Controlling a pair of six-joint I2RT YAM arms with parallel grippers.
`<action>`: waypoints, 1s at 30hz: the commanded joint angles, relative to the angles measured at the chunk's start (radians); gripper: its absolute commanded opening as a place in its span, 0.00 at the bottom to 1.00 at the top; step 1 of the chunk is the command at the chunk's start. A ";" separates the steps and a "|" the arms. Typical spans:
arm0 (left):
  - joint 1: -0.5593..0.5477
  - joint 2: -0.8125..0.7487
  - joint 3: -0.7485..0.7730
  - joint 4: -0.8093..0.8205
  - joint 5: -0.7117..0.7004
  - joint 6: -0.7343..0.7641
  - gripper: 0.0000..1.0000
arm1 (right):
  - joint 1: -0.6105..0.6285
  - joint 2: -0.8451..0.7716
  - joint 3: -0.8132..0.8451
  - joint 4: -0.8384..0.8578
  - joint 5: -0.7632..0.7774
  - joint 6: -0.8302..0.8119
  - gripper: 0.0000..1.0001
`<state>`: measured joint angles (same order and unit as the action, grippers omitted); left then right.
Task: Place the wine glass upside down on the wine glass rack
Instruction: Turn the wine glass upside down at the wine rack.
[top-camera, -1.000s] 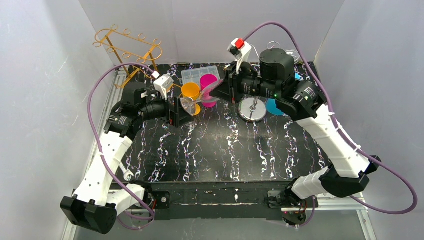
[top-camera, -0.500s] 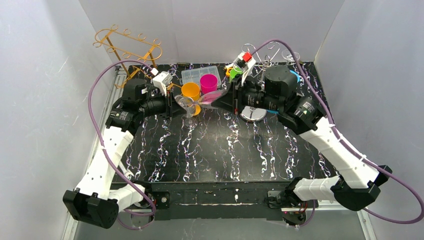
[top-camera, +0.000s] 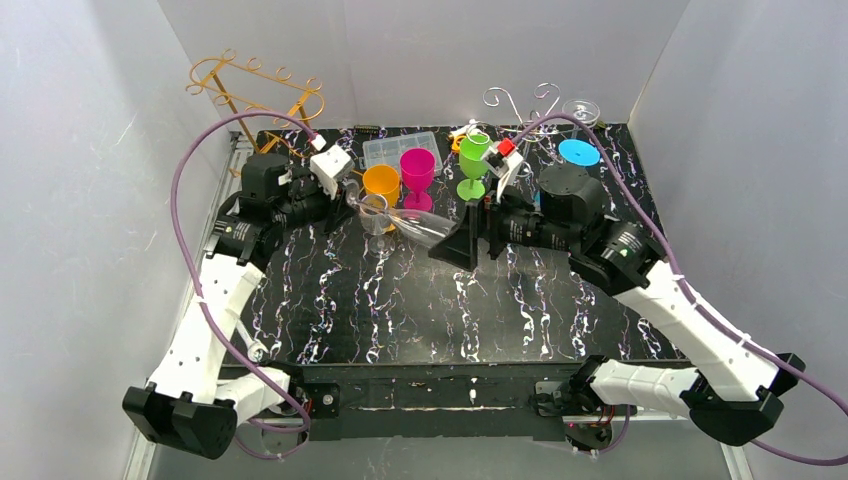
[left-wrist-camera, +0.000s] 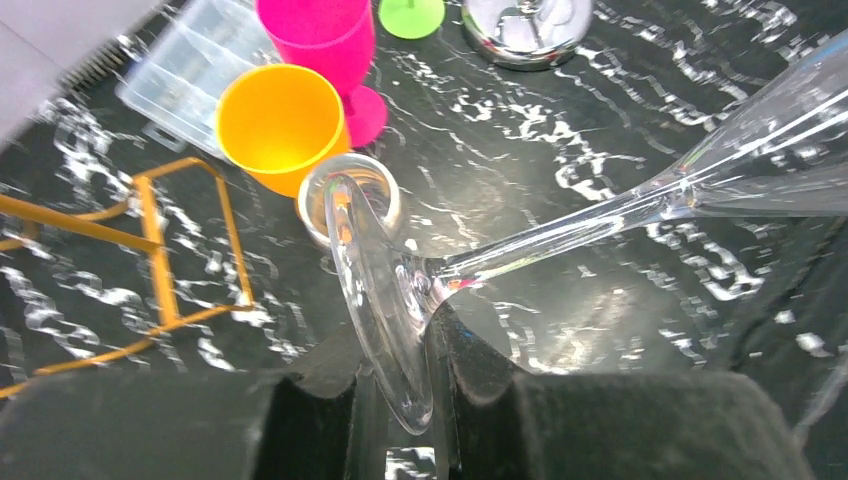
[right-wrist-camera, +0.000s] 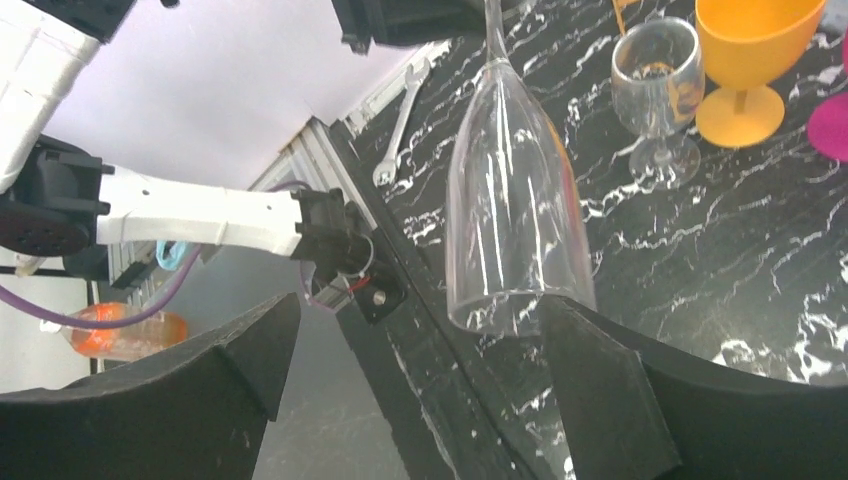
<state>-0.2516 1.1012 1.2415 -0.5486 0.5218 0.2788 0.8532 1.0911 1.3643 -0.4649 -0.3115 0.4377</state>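
A clear wine glass (top-camera: 405, 221) lies nearly level above the table, foot to the left, bowl to the right. My left gripper (top-camera: 345, 200) is shut on its round foot (left-wrist-camera: 392, 340), one finger on each face. The stem (left-wrist-camera: 545, 232) runs off to the upper right of the left wrist view. My right gripper (top-camera: 463, 238) stands open around the bowl's rim (right-wrist-camera: 515, 300). The rim sits close to one finger (right-wrist-camera: 610, 400), and the other finger (right-wrist-camera: 200, 390) is well apart. The gold wire wine glass rack (top-camera: 256, 98) stands at the table's far left corner, behind my left arm.
A small clear glass (top-camera: 373, 214), an orange goblet (top-camera: 382, 182), a pink goblet (top-camera: 417, 170) and a green goblet (top-camera: 472, 160) stand mid-back. A clear box (top-camera: 396, 148), a blue disc (top-camera: 579, 152) and a silver wire stand (top-camera: 520, 100) are further back. A wrench (right-wrist-camera: 400, 118) lies near the table's edge.
My left gripper closed on the glass foot. My right gripper opened off the bowl and drew back to the right and lower, uncovering the green goblet and the blue disc.
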 joint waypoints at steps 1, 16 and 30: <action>-0.016 -0.068 0.042 -0.003 0.039 0.296 0.00 | 0.000 -0.019 0.093 -0.110 0.021 -0.063 0.98; -0.058 -0.175 0.058 0.066 0.159 0.700 0.00 | 0.019 0.158 0.204 -0.032 -0.131 -0.043 0.98; -0.079 -0.165 0.041 0.110 0.090 0.807 0.00 | 0.159 0.190 -0.020 0.296 -0.058 0.042 0.98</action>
<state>-0.3227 0.9389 1.2709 -0.4882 0.6260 1.0661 0.9746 1.2873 1.3961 -0.3303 -0.4142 0.4475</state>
